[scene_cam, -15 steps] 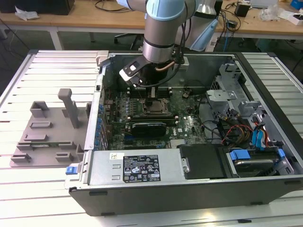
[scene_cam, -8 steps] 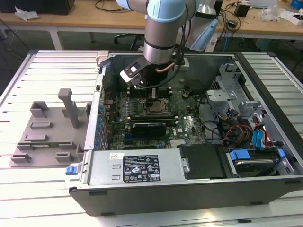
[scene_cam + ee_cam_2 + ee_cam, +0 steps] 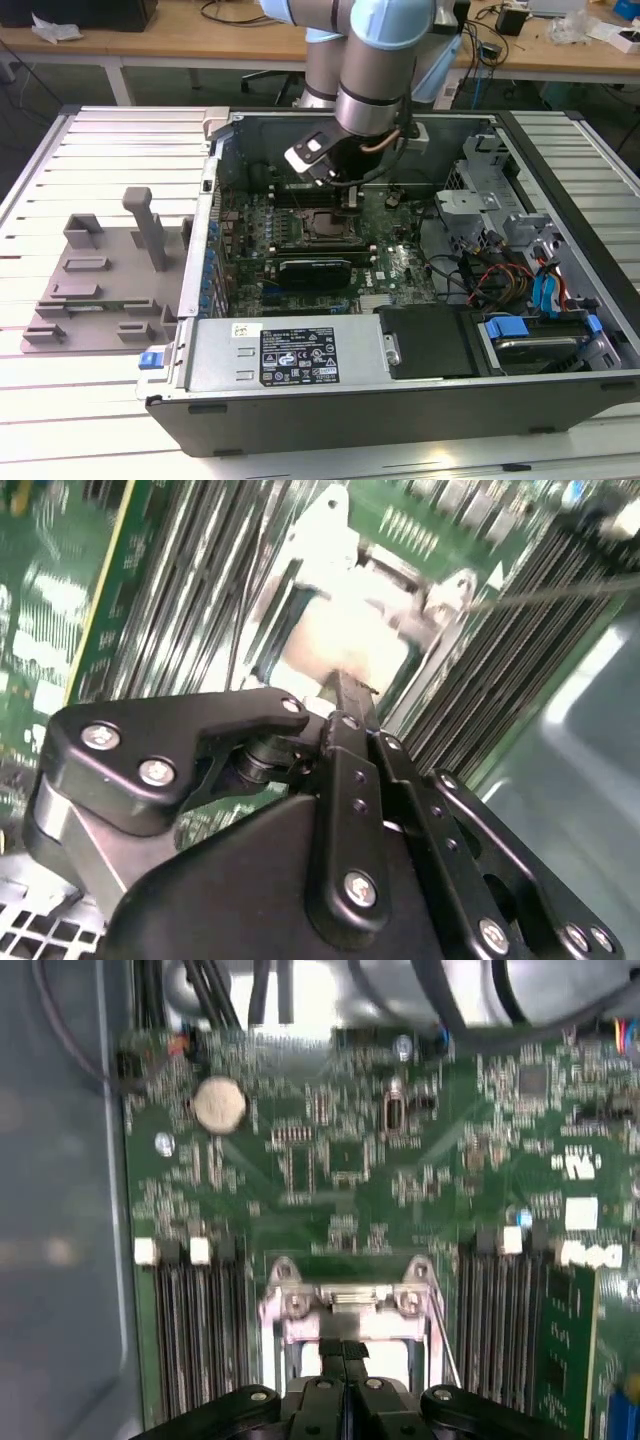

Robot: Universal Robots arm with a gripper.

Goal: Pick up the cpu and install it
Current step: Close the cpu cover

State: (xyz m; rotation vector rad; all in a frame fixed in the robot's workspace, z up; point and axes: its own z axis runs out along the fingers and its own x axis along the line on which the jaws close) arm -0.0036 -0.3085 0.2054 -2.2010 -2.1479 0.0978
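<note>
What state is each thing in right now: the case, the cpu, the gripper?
computer case, open, side panel off, lying flat.
cpu, appears to lie in the socket, just under the gripper's tips; whether it is fully seated, cannot tell.
gripper, shut, low over the socket inside the case.

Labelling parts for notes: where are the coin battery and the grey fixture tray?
coin battery (image 3: 220,1103), first wrist view, middle of its face.
grey fixture tray (image 3: 118,287), exterior view, its flat base.
</note>
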